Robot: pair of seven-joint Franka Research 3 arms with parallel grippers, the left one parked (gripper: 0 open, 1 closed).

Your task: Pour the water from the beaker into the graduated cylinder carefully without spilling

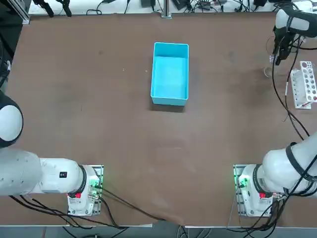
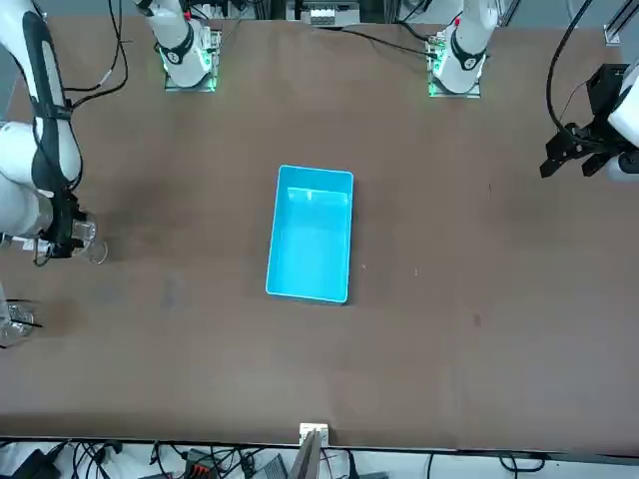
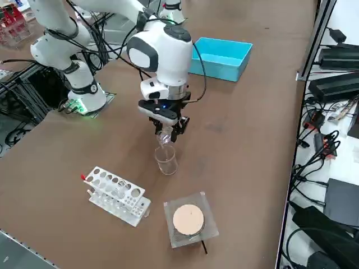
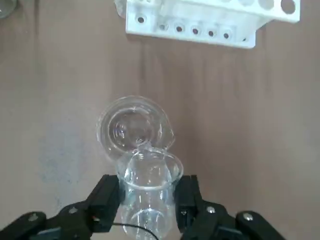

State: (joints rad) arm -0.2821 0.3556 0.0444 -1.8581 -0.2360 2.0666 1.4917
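The beaker (image 4: 148,200), a tiny clear glass cup, is gripped between the jaws of the right gripper (image 4: 150,186), one black finger against each side of it. The jaws are closed only as far as the glass between them allows. The cup is tilted, its round mouth pointing out past the fingertips and down toward the graduated cylinder (image 3: 166,159), the wider clear vessel that stands upright on the brown counter (image 3: 241,145) just below the jaws. In the right wrist view the two glass rims overlap; whether they touch, I cannot tell. The water is hard to make out against the clear glass, and its level in either vessel cannot be told. To the robot's right of the jaws, a little nearer the arm bases, a white rack (image 3: 118,193) with rows of round holes stands on the counter, a small red tip (image 3: 83,177) showing at one end. Farther to the right of the jaws, beyond the graduated cylinder, is a flat, round, tan disc (image 3: 188,219) on a square, greyish translucent sheet (image 3: 209,223), with a thin dark rod (image 3: 203,247) at the sheet's edge. Well apart from the jaws, to their left, sits the light-blue, open, rectangular box (image 1: 169,72).
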